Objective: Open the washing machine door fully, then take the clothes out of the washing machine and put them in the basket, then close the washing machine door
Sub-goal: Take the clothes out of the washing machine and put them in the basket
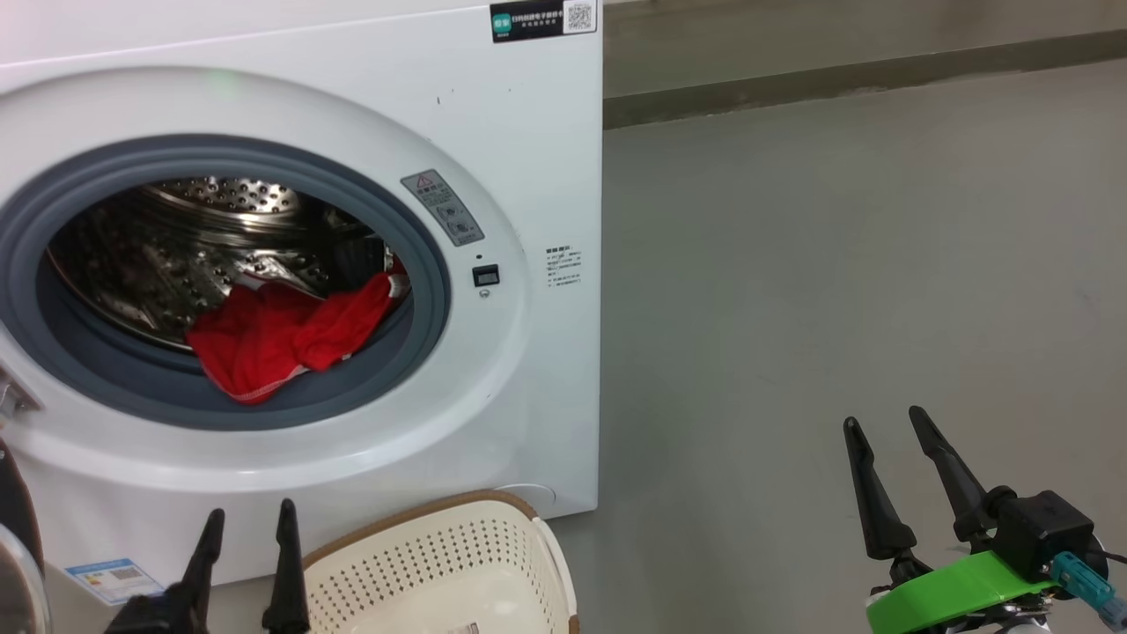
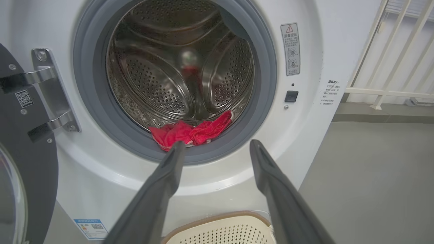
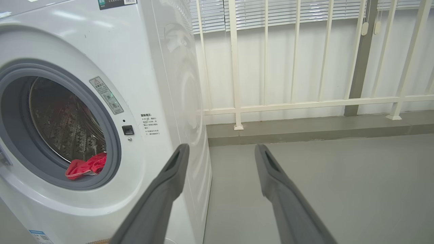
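The white washing machine (image 1: 528, 158) stands with its door (image 2: 20, 162) swung open to the left, hinges showing. Red clothes (image 1: 282, 339) lie at the front of the steel drum, partly over the grey rubber ring, also as clothes (image 2: 190, 132) and clothes (image 3: 86, 166). The cream basket (image 1: 440, 563) sits on the floor just below the opening. My left gripper (image 1: 248, 515) is open and empty, low in front of the machine beside the basket. My right gripper (image 1: 883, 418) is open and empty over bare floor, well right of the machine.
Grey floor (image 1: 836, 291) stretches to the right of the machine. A white railing (image 3: 305, 101) on a low kerb runs behind it. The open door's black rim (image 1: 13, 519) stands close to my left gripper.
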You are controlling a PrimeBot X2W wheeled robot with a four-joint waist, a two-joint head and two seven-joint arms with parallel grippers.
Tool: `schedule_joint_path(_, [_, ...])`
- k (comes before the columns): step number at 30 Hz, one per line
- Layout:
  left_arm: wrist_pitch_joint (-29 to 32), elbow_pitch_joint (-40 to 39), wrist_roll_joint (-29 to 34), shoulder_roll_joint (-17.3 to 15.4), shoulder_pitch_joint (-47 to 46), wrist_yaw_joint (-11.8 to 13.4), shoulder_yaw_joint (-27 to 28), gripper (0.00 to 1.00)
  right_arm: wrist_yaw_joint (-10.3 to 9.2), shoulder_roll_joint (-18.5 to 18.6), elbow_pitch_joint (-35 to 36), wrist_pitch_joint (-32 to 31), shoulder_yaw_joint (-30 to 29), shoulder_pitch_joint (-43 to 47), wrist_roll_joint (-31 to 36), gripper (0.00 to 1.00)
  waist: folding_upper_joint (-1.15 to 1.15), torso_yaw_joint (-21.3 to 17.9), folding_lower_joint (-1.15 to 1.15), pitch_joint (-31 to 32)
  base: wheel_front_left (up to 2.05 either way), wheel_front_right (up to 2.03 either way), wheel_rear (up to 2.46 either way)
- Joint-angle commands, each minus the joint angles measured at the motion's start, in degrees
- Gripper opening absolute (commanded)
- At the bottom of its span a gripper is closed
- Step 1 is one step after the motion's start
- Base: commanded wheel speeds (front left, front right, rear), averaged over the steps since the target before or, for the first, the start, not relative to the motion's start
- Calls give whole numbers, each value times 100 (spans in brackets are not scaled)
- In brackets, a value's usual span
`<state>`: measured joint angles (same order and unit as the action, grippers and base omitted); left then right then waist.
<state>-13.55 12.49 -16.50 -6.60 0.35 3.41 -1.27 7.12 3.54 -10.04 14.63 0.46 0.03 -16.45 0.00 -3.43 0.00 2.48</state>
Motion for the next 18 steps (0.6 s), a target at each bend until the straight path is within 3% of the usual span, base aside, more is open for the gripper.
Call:
schedule_joint_path(1, [35, -96, -114, -86, -377, 61, 246, 100, 36, 76, 162, 37, 109, -131, 89, 100, 0, 20, 0, -59, 0, 0, 0])
schedule_joint_path(9, [178, 45, -156, -85, -842, 131, 215, 100, 36, 80, 215, 37, 99, -203, 131, 100, 0, 77, 0, -341, 0, 0, 0])
schedule_joint_path(18, [110, 539, -243, -136, -1816, 152, 274, 100, 36, 40, 365, 37, 80, -475, 213, 100, 0, 177, 0, -1067, 0, 0, 0])
